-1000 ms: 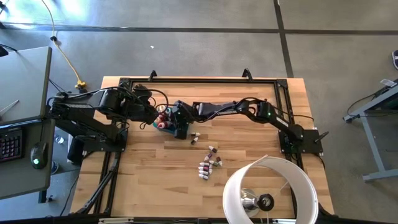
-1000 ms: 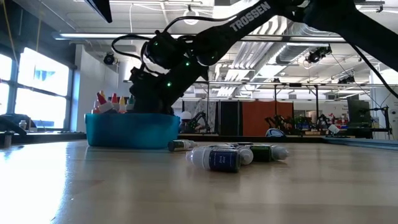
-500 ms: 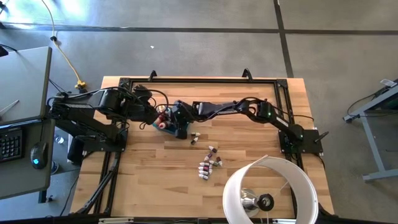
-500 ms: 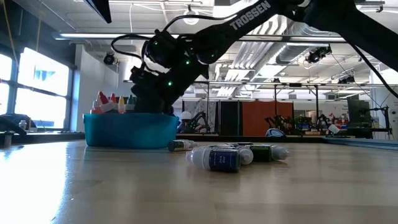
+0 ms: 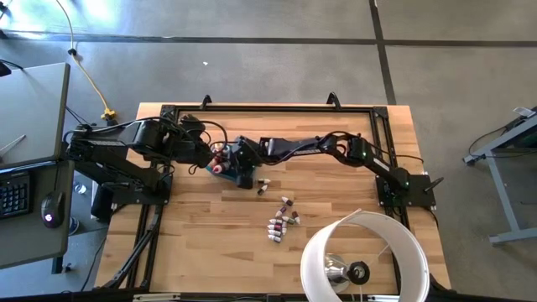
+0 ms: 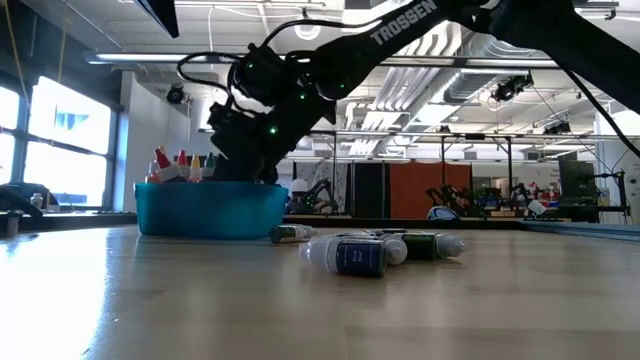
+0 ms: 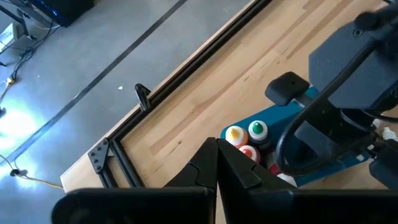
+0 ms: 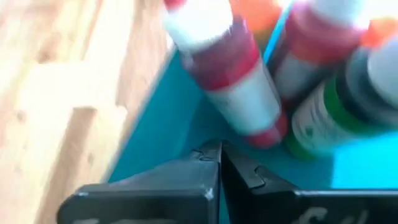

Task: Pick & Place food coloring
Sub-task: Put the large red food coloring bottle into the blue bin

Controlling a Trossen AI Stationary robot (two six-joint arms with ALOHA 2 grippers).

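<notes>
Several food coloring bottles stand upright, caps up, in the teal bin; their red, orange, yellow and green tips show above its rim. Other bottles lie on their sides on the wooden table, two of them right next to the bin. The right gripper, fingers pressed together, reaches into the bin beside a red bottle, and the left gripper, also pressed together, hovers just beside the bin.

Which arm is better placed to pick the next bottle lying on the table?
Probably the right. Its gripper is over the teal bin, on the side nearer the loose bottles. The left gripper sits at the bin's far side, with the bin and right arm between.
</notes>
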